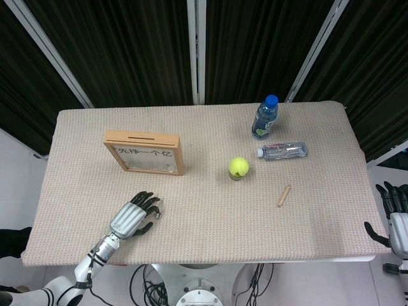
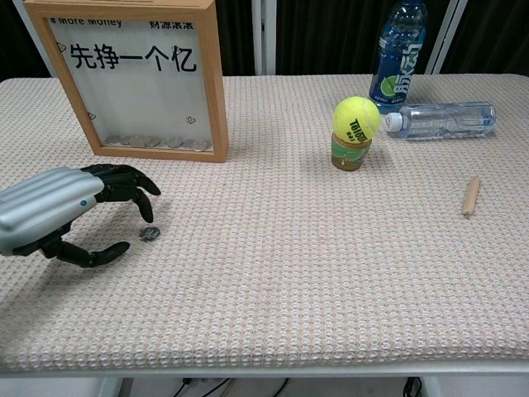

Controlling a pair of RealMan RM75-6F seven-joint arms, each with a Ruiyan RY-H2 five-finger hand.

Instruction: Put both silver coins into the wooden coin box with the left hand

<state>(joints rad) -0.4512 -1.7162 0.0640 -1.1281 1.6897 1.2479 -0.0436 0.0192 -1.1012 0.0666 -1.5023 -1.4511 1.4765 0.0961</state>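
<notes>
Silver coin and wooden coin box

A small silver coin lies flat just in front of the wooden coin box, which stands upright, glass-fronted, with coins along its bottom.

head view overhead, chest view low, sharing table

Tabletop: beige woven cover, rectangular.
Wooden coin box: upright, left of middle, coins along its bottom.
Silver coin: flat, left of middle, by the left hand's fingers.
Tennis ball: on a small stand, near the middle.
Blue-capped bottle: upright by the far edge.
Clear bottle: lying just beside it.
Wooden stick: right of middle.
</notes>
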